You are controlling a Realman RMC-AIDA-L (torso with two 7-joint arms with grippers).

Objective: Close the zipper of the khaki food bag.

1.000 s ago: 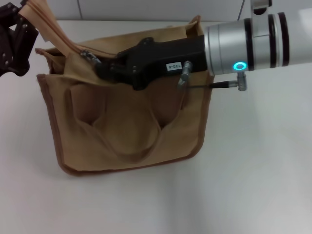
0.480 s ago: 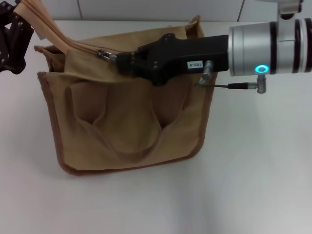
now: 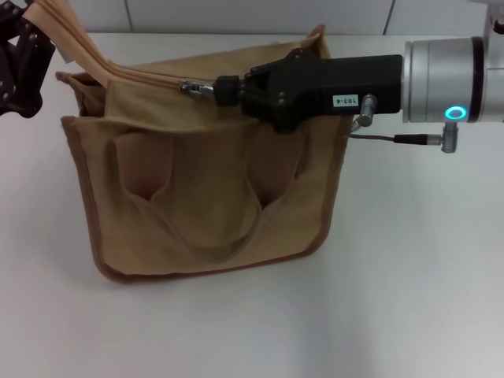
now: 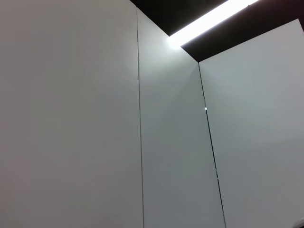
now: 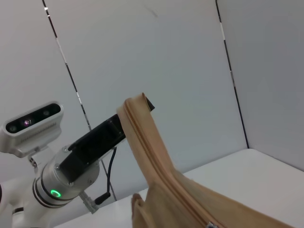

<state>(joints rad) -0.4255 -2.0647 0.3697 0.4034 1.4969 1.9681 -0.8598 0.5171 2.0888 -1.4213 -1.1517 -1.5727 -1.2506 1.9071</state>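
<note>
The khaki food bag [image 3: 205, 197] stands on the white table, pockets and handle loop facing me. Its zipper [image 3: 134, 75] runs along the top. The silver slider and pull tab [image 3: 191, 87] are left of the middle. My right gripper [image 3: 211, 88] reaches in from the right and is shut on the pull tab. My left gripper [image 3: 31, 27] at the far left is shut on the raised end of the zipper tape [image 3: 59, 27]. The right wrist view shows that raised tape [image 5: 145, 142] held by the left gripper [image 5: 145, 102]. The left wrist view shows only wall and ceiling.
The white table [image 3: 409, 283] extends to the front and right of the bag. A wall [image 3: 236, 16] stands behind the table. The right arm's silver forearm [image 3: 449, 79] and cable [image 3: 394, 138] hang to the right of the bag.
My right gripper has moved to the right along the bag's top, and the slider has moved with it. The zipper stretch to its left is now closed. The left gripper has stayed put.
</note>
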